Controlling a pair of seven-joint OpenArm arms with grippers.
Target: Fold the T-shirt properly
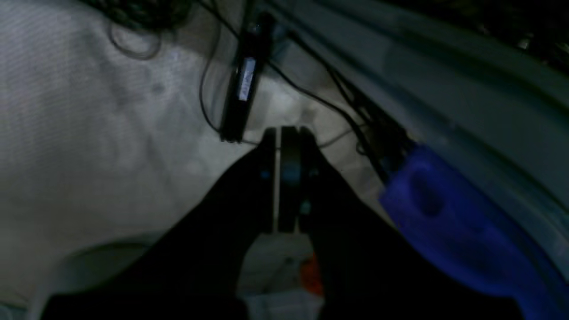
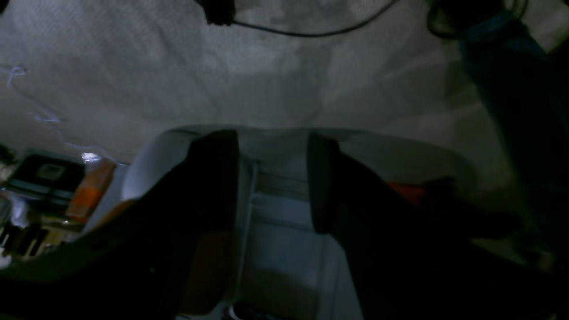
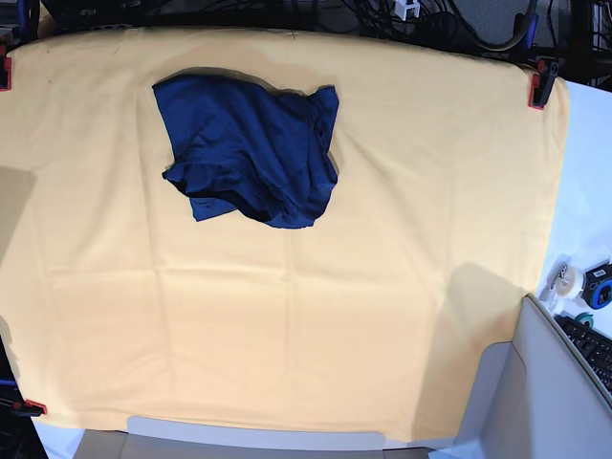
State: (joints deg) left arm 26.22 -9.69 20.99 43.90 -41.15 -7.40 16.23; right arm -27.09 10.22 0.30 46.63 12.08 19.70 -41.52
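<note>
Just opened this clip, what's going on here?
A two-armed robot is set to fold a T-shirt, and nothing has hold of it. The dark blue shirt lies crumpled in a heap on the yellow cloth toward the far side of the table. Neither arm shows in the base view. The left end effector is shut on nothing and the right end effector is open, both away from the shirt.

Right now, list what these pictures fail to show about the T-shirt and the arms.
- T-shirt: crumpled in the base view, so sleeves and collar are hidden in its own folds.
- Both arms: outside the base view.
- Wrist views: dark and blurred; the T-shirt is not visible in either.
</note>
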